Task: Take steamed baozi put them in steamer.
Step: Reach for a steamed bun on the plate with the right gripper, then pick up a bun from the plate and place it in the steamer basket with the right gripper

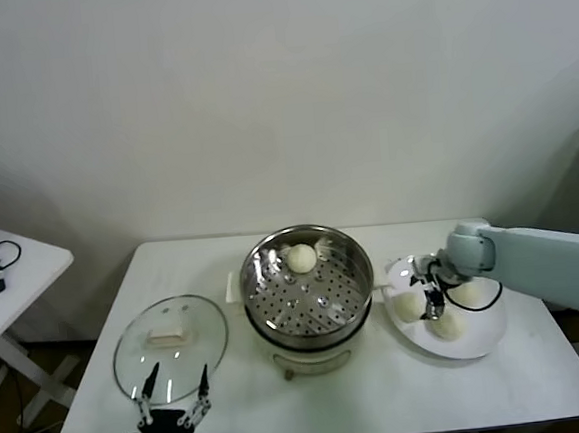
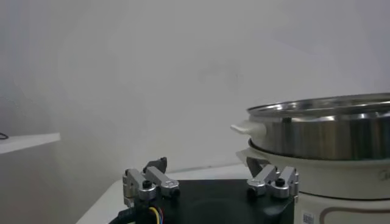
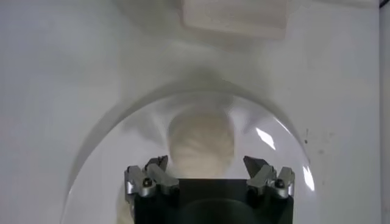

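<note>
white tabletop's right edge: a baozi point(image 3: 201, 141) on the plate point(image 1: 485, 337) is straddled by the spread right gripper point(image 1: 431, 296).

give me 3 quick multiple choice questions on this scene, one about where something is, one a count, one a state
1. Where is the glass lid?
A. on the steamer
B. flat on the table, on the steamer's left
C. on the plate

2. How many baozi lie in the steamer?
A. one
B. two
C. four

3. What is the right gripper doing?
A. parked off the table
B. carrying a bun over the steamer
C. open above a baozi on the plate

Answers: 1 B, the lid lies beside the pot near the left gripper. 2 A, a single baozi sits on the tray. 3 C, its fingers straddle the bun without touching.
</note>
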`<state>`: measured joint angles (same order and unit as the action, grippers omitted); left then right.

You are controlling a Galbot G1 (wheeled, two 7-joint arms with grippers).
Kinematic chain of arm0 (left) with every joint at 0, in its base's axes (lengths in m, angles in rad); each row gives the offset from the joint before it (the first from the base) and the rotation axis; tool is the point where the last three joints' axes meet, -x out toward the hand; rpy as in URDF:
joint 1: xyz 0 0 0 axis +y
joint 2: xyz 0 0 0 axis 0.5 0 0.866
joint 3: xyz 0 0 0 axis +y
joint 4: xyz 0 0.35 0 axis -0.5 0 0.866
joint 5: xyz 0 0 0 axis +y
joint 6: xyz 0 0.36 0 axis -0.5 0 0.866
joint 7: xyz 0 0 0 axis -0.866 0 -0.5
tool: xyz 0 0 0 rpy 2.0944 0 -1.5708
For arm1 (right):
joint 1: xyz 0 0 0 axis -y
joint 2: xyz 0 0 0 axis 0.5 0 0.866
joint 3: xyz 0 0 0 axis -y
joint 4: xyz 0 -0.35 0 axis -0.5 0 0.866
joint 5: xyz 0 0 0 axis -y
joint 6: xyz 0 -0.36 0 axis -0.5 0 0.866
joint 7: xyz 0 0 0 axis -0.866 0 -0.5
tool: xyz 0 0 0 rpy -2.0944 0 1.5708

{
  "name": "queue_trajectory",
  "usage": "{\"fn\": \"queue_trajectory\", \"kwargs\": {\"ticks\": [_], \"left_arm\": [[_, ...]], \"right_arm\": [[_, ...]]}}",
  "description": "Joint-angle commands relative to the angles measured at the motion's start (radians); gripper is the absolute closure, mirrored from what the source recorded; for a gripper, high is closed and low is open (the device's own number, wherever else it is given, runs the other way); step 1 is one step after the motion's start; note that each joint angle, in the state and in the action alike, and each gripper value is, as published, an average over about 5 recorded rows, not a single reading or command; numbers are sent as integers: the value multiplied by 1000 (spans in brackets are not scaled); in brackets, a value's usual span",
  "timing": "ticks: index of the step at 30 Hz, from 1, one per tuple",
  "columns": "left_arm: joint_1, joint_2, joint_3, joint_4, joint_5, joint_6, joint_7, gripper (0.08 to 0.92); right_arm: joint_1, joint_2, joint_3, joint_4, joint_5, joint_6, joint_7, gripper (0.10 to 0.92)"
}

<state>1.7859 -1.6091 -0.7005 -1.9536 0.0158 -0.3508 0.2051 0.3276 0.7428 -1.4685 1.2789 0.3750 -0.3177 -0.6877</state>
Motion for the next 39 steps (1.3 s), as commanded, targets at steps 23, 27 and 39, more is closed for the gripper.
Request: {"fn": "queue_trajectory", "kwargs": {"ticks": [23,27,39], "left_arm": [[11,-36,7,-10,21,-6,-1,177],[10,-33,4,-10,18,-5,-1,177],[5,-23,1,-4,3,-2,-1,177]], "right_arm": [[352,-111,-164,65,95,113,-168,372],[512,-133,-255,80,163,145,-229,372],[867,5,-342,215,435,121,-318,370]]}}
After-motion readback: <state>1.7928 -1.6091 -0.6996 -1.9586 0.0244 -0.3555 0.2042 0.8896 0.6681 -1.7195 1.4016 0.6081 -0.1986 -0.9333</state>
